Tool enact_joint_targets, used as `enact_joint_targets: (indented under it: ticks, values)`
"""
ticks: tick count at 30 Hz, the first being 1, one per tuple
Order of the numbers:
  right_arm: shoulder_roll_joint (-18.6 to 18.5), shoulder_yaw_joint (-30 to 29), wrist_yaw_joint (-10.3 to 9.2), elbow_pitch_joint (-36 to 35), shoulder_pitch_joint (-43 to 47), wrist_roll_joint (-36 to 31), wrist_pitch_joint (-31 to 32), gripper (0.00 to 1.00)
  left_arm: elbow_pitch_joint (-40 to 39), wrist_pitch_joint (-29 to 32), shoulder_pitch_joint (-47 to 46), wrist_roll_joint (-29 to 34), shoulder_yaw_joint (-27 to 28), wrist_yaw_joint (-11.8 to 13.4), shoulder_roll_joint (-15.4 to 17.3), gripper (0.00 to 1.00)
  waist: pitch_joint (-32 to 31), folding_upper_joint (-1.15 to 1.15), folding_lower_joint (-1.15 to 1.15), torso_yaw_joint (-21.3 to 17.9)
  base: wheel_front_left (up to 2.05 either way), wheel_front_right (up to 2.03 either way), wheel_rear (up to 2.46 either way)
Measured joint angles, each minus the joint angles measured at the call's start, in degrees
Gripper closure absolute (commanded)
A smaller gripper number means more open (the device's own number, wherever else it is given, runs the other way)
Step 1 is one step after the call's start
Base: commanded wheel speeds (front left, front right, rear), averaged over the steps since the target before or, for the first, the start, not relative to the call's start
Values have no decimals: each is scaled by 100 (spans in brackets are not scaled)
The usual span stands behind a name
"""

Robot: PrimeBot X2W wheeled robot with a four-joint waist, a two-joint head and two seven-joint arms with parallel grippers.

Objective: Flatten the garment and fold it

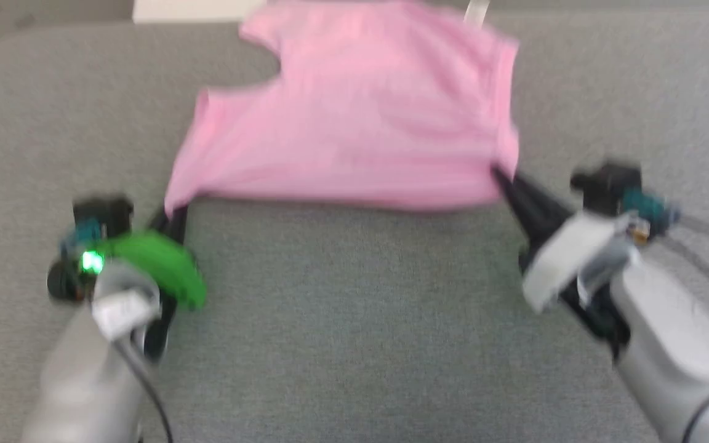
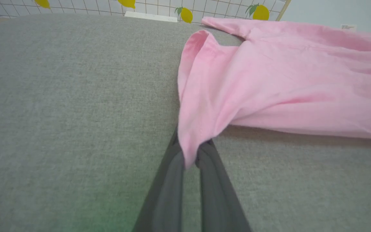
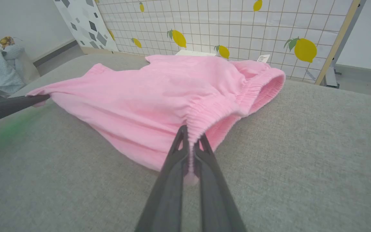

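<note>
Left gripper pinched on a leg-hem corner of the pink shorts; right gripper clamped on the gathered waistband. Shorts spread on the grey bench, near edge taut between the grippers. White label at the waistband, print too small to read.

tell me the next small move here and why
Probably draw both arms slightly toward the robot and lower them. The left gripper and right gripper have their jaws shut on the near corners of the garment. Its near edge is taut and raised off the grey surface, with creases showing.
</note>
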Motion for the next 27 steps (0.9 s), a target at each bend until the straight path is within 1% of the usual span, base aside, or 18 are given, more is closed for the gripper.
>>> enact_joint_targets:
  ticks: [4, 6, 8, 10, 13, 14, 17, 20, 23, 27]
  values:
    - [-33, -229, 0, -580, 949, -12, 352, 100, -914, 202, 993, -3, -43, 337, 221, 100, -386, 0, 0, 19, 0, 0, 0]
    - [-22, -399, 1, -951, 1497, -41, 566, 100, -1569, 468, 1553, -47, -45, 568, 350, 100, -592, 0, 0, 32, 0, 0, 0]
    - [-7, -584, 1, -1299, 1989, -174, 787, 100, -2256, 721, 2079, -56, -22, 859, 504, 100, -771, 0, 0, 44, 0, 0, 0]
    - [49, -821, 1, -1707, 2485, -299, 1040, 100, -3073, 1010, 2645, -86, 20, 1150, 694, 100, -950, 0, 0, 57, 0, 0, 0]
    - [168, -1115, 0, -2264, 3109, -438, 1385, 100, -4085, 1474, 3374, -157, 70, 1544, 942, 100, -1162, 0, 0, 75, 0, 0, 0]
    - [211, -1226, 1, -2457, 3321, -524, 1496, 100, -4402, 1635, 3619, -200, 79, 1691, 1011, 100, -1224, 0, 0, 82, 0, 0, 0]
    - [326, -1495, 1, -2910, 3894, -665, 1853, 100, -5147, 2007, 4284, -307, 127, 2014, 1209, 100, -1371, 0, 0, 109, 0, 0, 0]
    - [443, -1735, 1, -3252, 4414, -735, 2179, 100, -5686, 2284, 4810, -400, 175, 2265, 1347, 100, -1455, 0, 0, 160, 0, 0, 0]
    - [543, -1929, 1, -3494, 4866, -810, 2477, 100, -6060, 2488, 5219, -530, 200, 2412, 1415, 100, -1487, 0, 0, 223, 0, 0, 0]
    - [665, -2163, 1, -3732, 5320, -864, 2783, 100, -6399, 2702, 5611, -745, 207, 2530, 1470, 100, -1480, 0, 0, 266, 0, 0, 0]
